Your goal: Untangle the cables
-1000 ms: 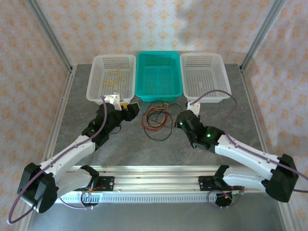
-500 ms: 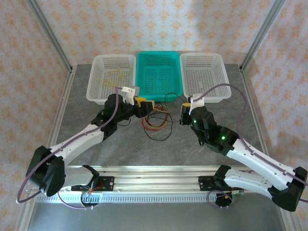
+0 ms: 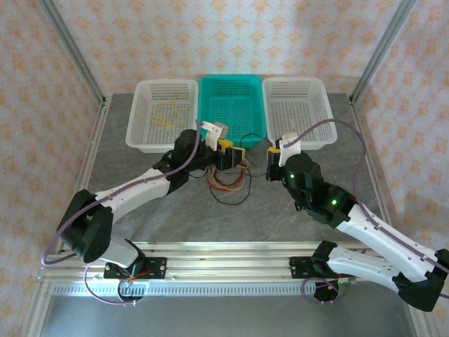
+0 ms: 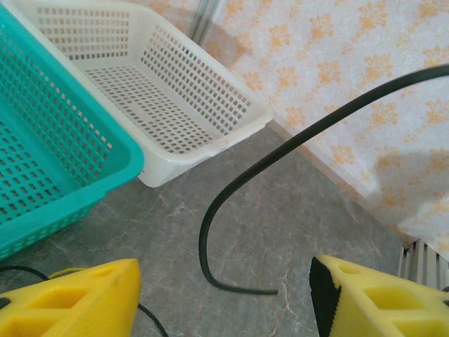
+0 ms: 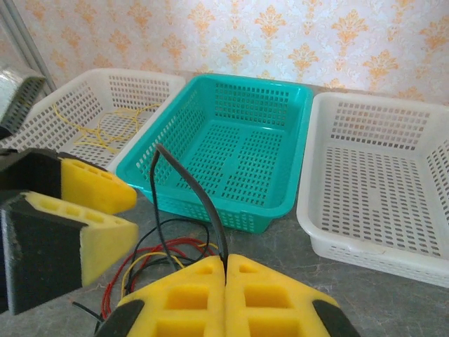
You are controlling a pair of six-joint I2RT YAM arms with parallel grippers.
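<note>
Two white baskets [image 3: 133, 121] [image 3: 325, 116], one teal basket [image 3: 208, 105], two pincers [image 3: 230, 154] [image 3: 270, 157]

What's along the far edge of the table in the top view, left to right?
left white basket, with a yellow cable lying in it → teal basket → right white basket

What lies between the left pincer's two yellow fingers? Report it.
In the left wrist view, a black cable curves down between the left pincer's open fingers, with grey table behind it.
</note>
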